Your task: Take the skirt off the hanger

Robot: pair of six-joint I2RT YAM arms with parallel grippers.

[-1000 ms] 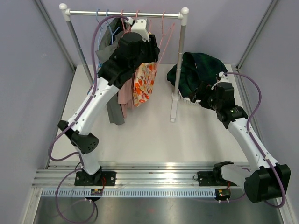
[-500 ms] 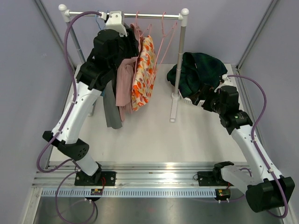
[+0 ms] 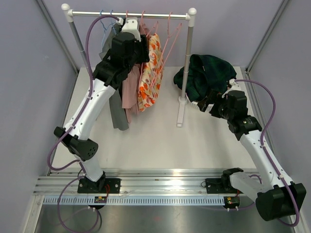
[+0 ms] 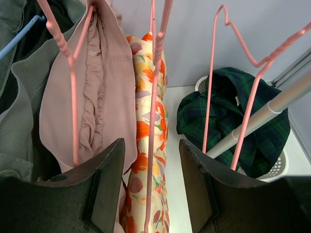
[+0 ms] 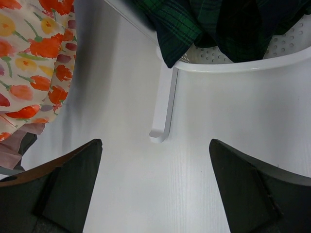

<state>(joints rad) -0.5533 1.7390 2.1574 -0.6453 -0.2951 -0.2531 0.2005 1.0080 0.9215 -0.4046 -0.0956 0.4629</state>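
Note:
The floral orange and yellow skirt (image 3: 149,73) hangs on a pink wire hanger (image 4: 154,97) on the rack's rail (image 3: 146,15). My left gripper (image 3: 138,39) is raised at the rail, just left of the skirt's top. In the left wrist view it (image 4: 150,145) is open, with the hanger's wire and the skirt (image 4: 163,121) showing between its jaws, untouched. My right gripper (image 3: 206,103) is open and empty, low over the table beside the basket; in the right wrist view it (image 5: 155,145) frames bare table.
A pink garment (image 3: 130,90) and a grey one (image 3: 117,111) hang left of the skirt. One empty pink hanger hangs to its right. A white basket (image 5: 243,60) holds green plaid cloth (image 3: 204,73). The rack's post (image 3: 186,63) and foot (image 5: 163,111) stand between.
My left arm swung up and left away from the skirt's front, then back a little to the right at the rail. The skirt swung and now hangs straighter. The right gripper shifted slightly.

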